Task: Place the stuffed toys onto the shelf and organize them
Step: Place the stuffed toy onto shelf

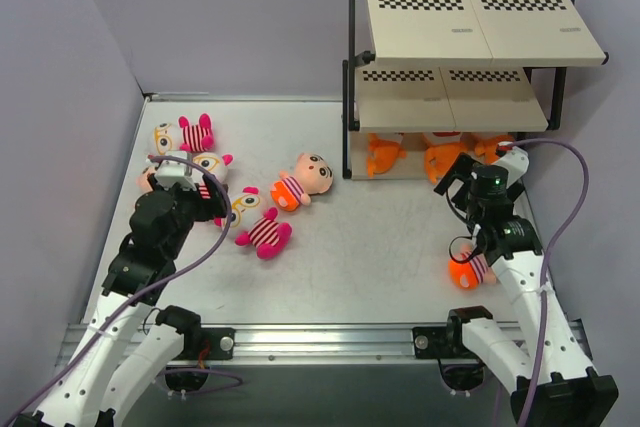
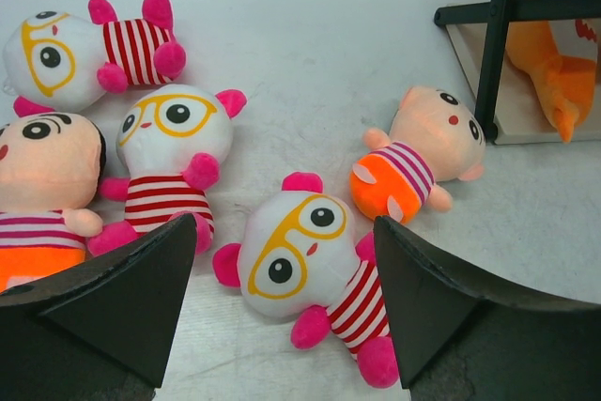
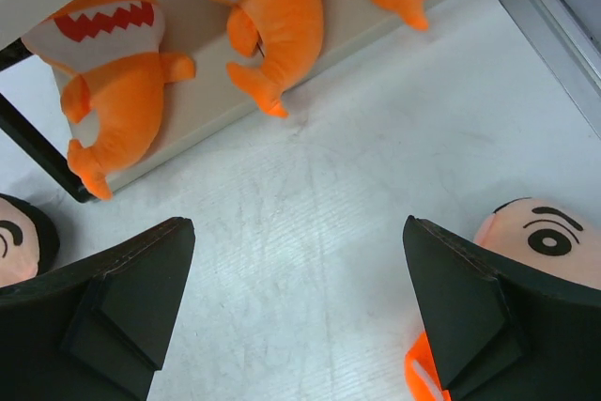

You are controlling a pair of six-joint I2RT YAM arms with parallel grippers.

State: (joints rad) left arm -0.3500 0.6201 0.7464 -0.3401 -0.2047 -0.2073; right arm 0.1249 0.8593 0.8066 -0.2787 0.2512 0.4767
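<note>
The glasses toy (image 2: 300, 265) lay well below the spread fingers of your left claw (image 2: 285, 232), and a second glasses toy (image 2: 174, 152) sat near it, so closing there would've caught neither. Right claw (image 3: 299, 227) hung spread and empty, with the shelf (image 1: 480, 27) just ahead.

Bottom-tier sharks (image 1: 440, 159) partly hidden under middle board (image 1: 450, 97); right arm (image 1: 515, 247) covers most of one doll (image 1: 463, 273).
</note>
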